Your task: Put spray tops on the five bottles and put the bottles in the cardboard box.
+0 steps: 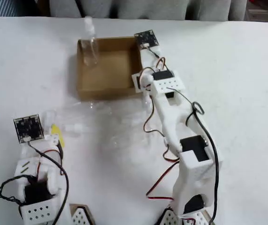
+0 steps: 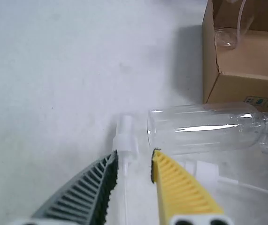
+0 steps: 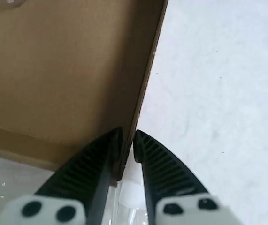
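While the left gripper [image 2: 134, 160] hangs low over the table [image 2: 54, 70] with its grey and yellow jaws parted on either side of a white spray top [image 2: 126, 140], nothing is clamped yet. The step in hand looks to be picking that top up. It would go best if the jaws close on the stout collar rather than on the thin dip tube [image 2: 124, 194] trailing between them, which would likely bend or slip. The top should come up with the tube free, so it can be fed into the open neck of the clear bottle [image 2: 204, 129] lying just beside it, near the cardboard box [image 2: 232, 84]. The right gripper [image 3: 126, 140] is clenched on the box's side wall, which should steady the box. A leaning bottle [image 1: 90, 47] rests inside it.
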Action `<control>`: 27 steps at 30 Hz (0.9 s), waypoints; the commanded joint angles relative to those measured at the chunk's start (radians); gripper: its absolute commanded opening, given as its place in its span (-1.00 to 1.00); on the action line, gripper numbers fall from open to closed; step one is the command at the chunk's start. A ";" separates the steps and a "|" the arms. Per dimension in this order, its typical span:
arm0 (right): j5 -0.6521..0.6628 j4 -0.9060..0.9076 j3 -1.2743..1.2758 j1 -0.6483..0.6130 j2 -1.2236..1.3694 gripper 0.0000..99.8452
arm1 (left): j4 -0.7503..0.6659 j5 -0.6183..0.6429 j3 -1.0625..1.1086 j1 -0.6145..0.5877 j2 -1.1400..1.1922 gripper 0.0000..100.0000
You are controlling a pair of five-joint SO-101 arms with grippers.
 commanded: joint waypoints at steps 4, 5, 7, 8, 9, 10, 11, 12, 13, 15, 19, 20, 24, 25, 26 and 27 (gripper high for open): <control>-0.011 0.007 -0.052 -0.019 -0.042 -0.72 | -0.002 -0.008 -0.002 0.015 0.007 -0.74; -0.011 0.007 -0.052 -0.019 -0.042 -0.69 | -0.002 -0.008 -0.002 0.015 0.007 -0.74; -0.011 0.007 -0.052 -0.019 -0.042 -0.67 | -0.002 -0.008 -0.002 0.015 0.007 -0.74; -0.011 0.007 -0.052 -0.019 -0.042 -0.67 | -0.002 -0.008 -0.002 0.015 0.007 -0.74; -0.011 0.007 -0.052 -0.019 -0.042 -0.67 | -0.002 -0.008 -0.002 0.015 0.007 -0.74; -0.011 0.007 -0.052 -0.019 -0.044 -0.67 | -0.002 -0.008 -0.002 0.015 0.007 -0.74; -0.011 0.007 -0.052 -0.019 -0.045 -0.67 | -0.002 -0.008 -0.002 0.015 0.007 -0.74; -0.011 0.007 -0.052 -0.019 -0.048 -0.67 | -0.002 -0.008 -0.002 0.015 0.007 -0.74; -0.011 0.007 -0.052 -0.019 -0.050 -0.67 | -0.002 -0.008 -0.002 0.015 0.007 -0.74; -0.011 0.007 -0.054 -0.019 -0.051 -0.66 | -0.002 -0.008 -0.002 0.015 0.007 -0.74; -0.011 0.007 -0.055 -0.019 -0.051 -0.66 | -0.002 -0.008 -0.002 0.015 0.007 -0.74; -0.011 0.007 -0.055 -0.019 -0.051 -0.66 | -0.002 -0.008 -0.002 0.015 0.007 -0.74; -0.011 0.001 -0.063 -0.021 -0.053 -0.66 | -0.002 -0.008 -0.002 0.015 0.007 -0.74; -0.011 0.002 -0.069 -0.021 -0.050 -0.66 | -0.002 -0.008 -0.002 0.015 0.007 -0.74; -0.011 0.004 -0.071 -0.021 -0.051 -0.66 | -0.002 -0.008 -0.002 0.015 0.007 -0.74; -0.011 0.005 -0.071 -0.021 -0.051 -0.66 | -0.002 -0.008 -0.002 0.015 0.007 -0.74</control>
